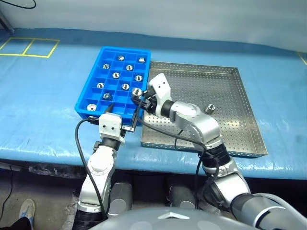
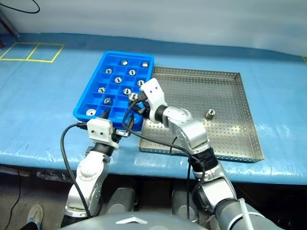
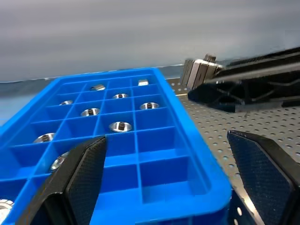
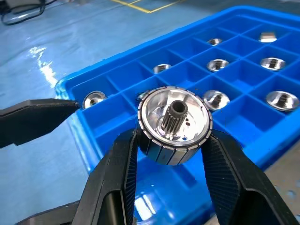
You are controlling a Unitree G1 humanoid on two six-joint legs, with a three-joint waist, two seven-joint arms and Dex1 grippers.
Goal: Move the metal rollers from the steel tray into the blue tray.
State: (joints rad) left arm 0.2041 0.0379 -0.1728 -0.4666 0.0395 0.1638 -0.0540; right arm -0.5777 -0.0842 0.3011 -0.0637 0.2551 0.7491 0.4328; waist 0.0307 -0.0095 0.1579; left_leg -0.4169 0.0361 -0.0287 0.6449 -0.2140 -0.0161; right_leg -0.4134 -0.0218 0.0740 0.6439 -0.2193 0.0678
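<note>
Left jaws [image 1: 106, 111]: released, the two black textured fingers [image 3: 86, 173] spread wide, nothing between them. They stand at the near edge of the blue tray [image 1: 91, 87], a glossy moulded plastic rectangle divided by thin walls into small square compartments. Beyond these jaws, several compartments each hold one of the metal rollers [image 1: 115, 74]: short polished silver cylinders, round-faced. The compartments nearest these jaws are bare.

Right jaws [image 4: 171, 143]: clenched on a single roller [image 4: 174, 123], held by its ribbed side wall between the two black fingers; its bright machined face carries a small dark toothed hub at centre. This roller hangs over the blue tray's near right corner.

To the right of these jaws lies the steel tray [image 1: 249, 120], square, shallow, of dull silver perforated sheet with low raised rims, touching the blue tray's long side. One roller [image 1: 209, 109] stands on its perforated floor, well apart from both jaws.

Both trays rest on a tabletop [image 1: 43, 105] covered in smooth blue sheeting.
</note>
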